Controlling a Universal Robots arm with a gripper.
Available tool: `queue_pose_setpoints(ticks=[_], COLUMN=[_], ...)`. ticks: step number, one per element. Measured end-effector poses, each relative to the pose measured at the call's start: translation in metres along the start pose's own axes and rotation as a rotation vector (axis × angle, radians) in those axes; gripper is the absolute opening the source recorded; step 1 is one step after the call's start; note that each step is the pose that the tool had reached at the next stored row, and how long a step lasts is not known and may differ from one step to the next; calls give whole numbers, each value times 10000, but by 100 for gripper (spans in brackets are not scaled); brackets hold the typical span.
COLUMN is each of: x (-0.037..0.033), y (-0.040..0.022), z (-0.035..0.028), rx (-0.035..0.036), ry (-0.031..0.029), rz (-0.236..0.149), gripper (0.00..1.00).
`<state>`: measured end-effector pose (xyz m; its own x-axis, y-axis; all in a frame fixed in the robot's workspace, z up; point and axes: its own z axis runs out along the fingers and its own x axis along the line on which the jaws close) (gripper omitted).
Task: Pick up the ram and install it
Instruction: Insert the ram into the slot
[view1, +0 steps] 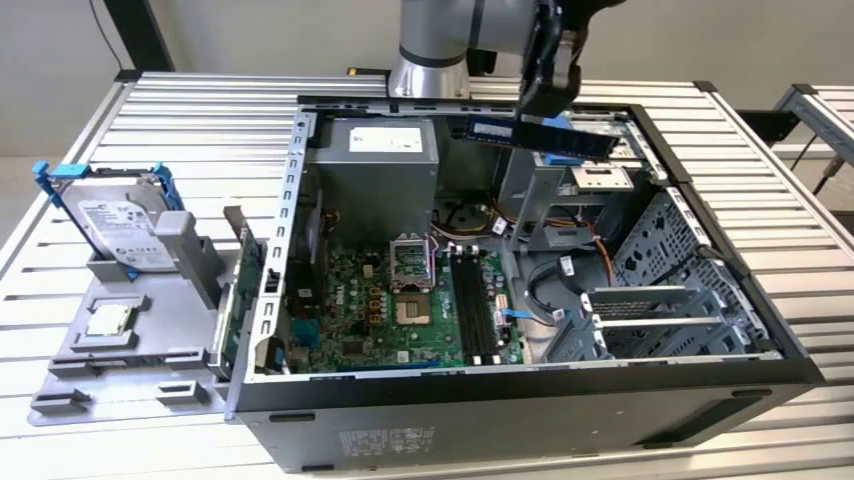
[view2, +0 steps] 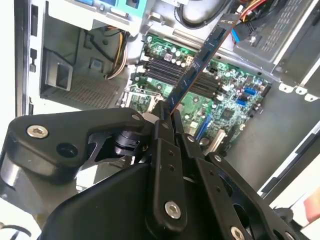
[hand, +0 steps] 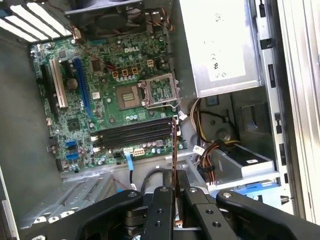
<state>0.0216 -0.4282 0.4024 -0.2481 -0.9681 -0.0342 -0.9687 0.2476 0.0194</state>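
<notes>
My gripper (view1: 549, 112) is shut on the ram (view1: 541, 137), a long thin blue-green stick with dark chips. I hold it level in the air above the open computer case (view1: 534, 400), over the drive cage at the back. In the second wrist view the ram (view2: 202, 55) sticks out from between my black fingers (view2: 161, 131) towards the green motherboard. In the first wrist view the ram (hand: 174, 145) shows edge-on. The black memory slots (view1: 474, 295) lie on the motherboard beside the processor socket (view1: 411, 265), well below the stick; they also show in both wrist views (view2: 170, 70) (hand: 132, 132).
A grey power supply (view1: 380, 165) sits at the back of the case, with cables and a metal drive cage (view1: 667, 300) on the exterior view's right. Outside the case, on the left, a grey holder (view1: 120, 360) carries a hard drive (view1: 120, 228) and a small silver processor chip (view1: 107, 320).
</notes>
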Motion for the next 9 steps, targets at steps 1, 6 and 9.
queue_pose_setpoints(ticks=[1,6,9], x=[0,0,0], y=[0,0,0], z=[0,0,0], rx=[6,33,50], ry=[-4,-19,-28], rz=[159,962,1440], gripper=[0,0,0])
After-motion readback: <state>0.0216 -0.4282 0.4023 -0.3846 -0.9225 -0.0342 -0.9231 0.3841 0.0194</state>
